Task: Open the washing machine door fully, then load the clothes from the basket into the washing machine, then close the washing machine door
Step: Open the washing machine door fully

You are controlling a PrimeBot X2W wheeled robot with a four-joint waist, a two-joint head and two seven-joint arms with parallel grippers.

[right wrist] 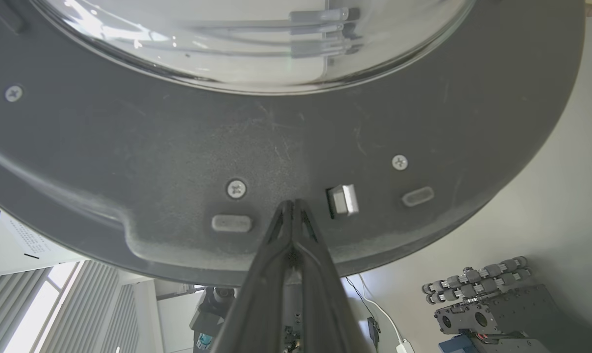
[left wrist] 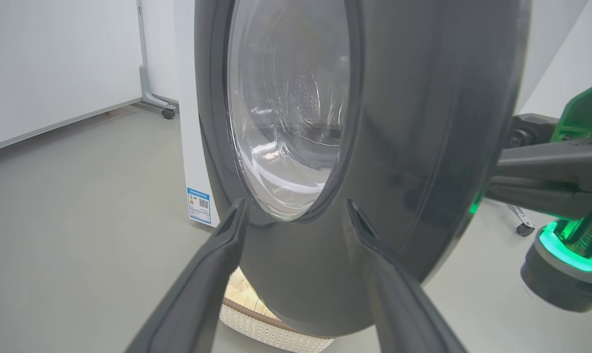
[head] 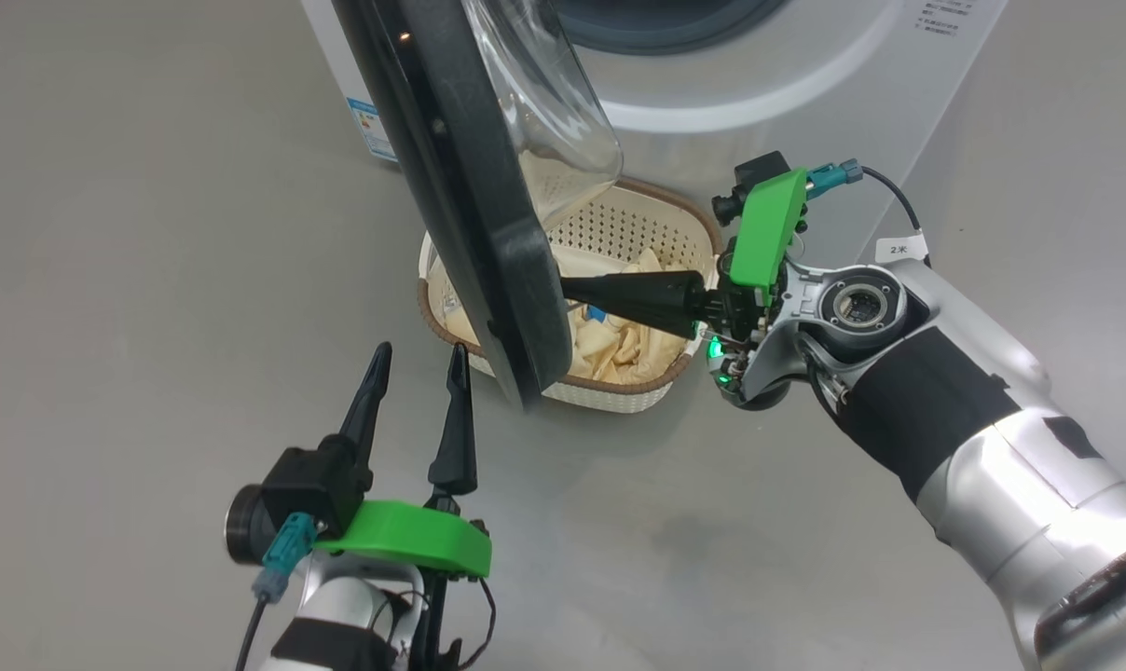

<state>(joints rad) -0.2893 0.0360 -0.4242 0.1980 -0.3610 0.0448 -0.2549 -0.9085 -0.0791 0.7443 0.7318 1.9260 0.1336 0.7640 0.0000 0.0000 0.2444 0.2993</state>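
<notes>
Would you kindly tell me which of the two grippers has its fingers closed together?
The right gripper: its fingers are shut to one point at the inner face of the washing machine door. The left gripper has its fingers wide apart.

Test lab: washing machine (head: 759,93) on bare grey floor (head: 153,280), wheeled partition (left wrist: 56,63), robot machinery (right wrist: 477,304).

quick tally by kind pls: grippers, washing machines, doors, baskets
dark two-fingered grippers: 2 (left gripper, right gripper)
big white front-loading washing machine: 1
round black-rimmed glass washing machine door: 1
cream perforated plastic basket: 1
total: 5
</notes>
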